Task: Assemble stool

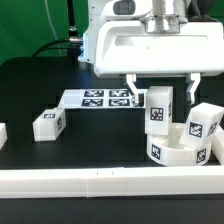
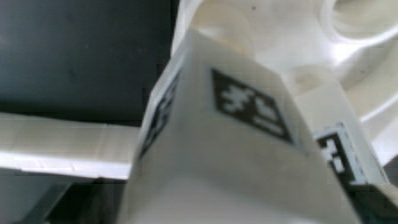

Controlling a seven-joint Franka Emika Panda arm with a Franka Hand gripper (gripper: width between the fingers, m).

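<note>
Wide black table (image 1: 40,80) in front of us, a long white rail (image 1: 60,180) along its near edge, and the marker board (image 1: 105,98) lying flat toward the back. Over at the exterior view's right sits the round white seat (image 1: 185,155), thick as a puck, with a black-and-white tag on its wall.

Now look at this: the upright leg (image 1: 160,108) stands on top of the seat, long axis vertical, tag facing us. The end effector (image 1: 162,96) hangs directly over it and straddles it. Its fingers (image 1: 131,88) are spread wide with a gap on each side of the leg, so nothing is gripped.

In the wrist view the same leg (image 2: 231,110) fills the middle, running straight away from the camera toward the seat (image 2: 356,40). Whether it's fully down in its socket, I can't tell.

A second leg (image 1: 205,122) perches on the seat just beside it, at the exterior view's right, slightly tilted. The third leg (image 1: 48,122) lies well apart on the table, out at the exterior view's left. My guess is that one's next, and it means a long reach across.
</note>
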